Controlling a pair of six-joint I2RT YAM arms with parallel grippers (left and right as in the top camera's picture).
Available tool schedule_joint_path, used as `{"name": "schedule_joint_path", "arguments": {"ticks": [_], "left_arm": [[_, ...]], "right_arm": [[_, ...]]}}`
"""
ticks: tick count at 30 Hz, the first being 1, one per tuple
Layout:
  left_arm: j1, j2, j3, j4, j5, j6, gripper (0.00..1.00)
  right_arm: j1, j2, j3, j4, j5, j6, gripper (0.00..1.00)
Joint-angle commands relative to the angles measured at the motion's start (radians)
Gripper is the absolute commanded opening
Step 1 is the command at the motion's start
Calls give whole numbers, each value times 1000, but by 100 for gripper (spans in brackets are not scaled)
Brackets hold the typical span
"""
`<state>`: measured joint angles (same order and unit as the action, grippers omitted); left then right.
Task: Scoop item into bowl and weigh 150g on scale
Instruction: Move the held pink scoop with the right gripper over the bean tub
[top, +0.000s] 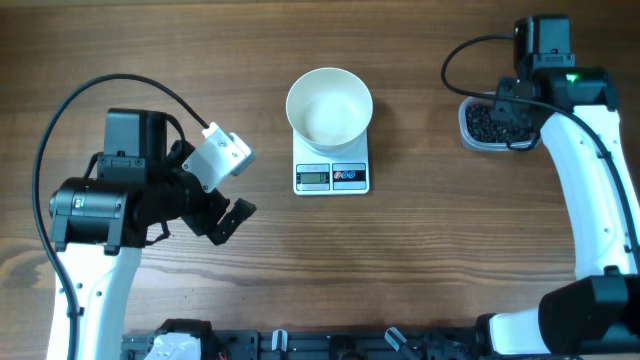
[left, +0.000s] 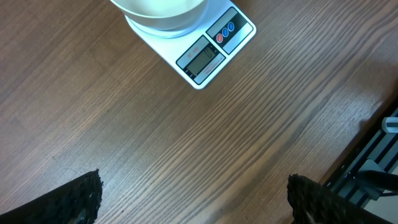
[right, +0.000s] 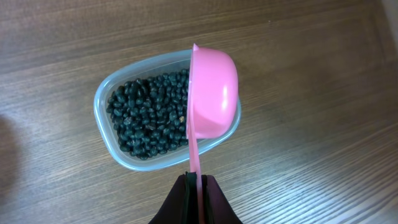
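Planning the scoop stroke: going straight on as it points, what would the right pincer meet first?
Likely the beans in the clear tub, touched first by the pink scoop the right pincer holds; depth is unclear, so perhaps the tub's rim.

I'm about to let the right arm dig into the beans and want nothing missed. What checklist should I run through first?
1. Grip: the right gripper is shut on the handle of the pink scoop: ok.
2. Position: the pink scoop hangs over the clear tub of black beans, turned on its side: ok.
3. The white bowl sits on the scale: ok.
4. Bowl empty: no beans show in it: ok.
5. The display reads zero: cannot tell, digits too small.
6. The left gripper is open and apart from the scale: ok.
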<state>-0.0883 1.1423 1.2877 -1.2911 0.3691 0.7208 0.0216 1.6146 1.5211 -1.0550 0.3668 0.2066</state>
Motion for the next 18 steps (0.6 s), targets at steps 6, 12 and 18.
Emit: {"name": "schedule_joint_path", "arguments": {"ticks": [6, 12, 18], "left_arm": [[8, -10, 6, 0, 23, -3, 100], [8, -10, 6, 0, 23, -3, 100], [8, -10, 6, 0, 23, -3, 100]], "right_arm": [[-3, 96, 8, 25, -8, -51, 4], [-3, 119, 8, 37, 15, -133, 4], [-3, 158, 8, 40, 55, -137, 4]]}}
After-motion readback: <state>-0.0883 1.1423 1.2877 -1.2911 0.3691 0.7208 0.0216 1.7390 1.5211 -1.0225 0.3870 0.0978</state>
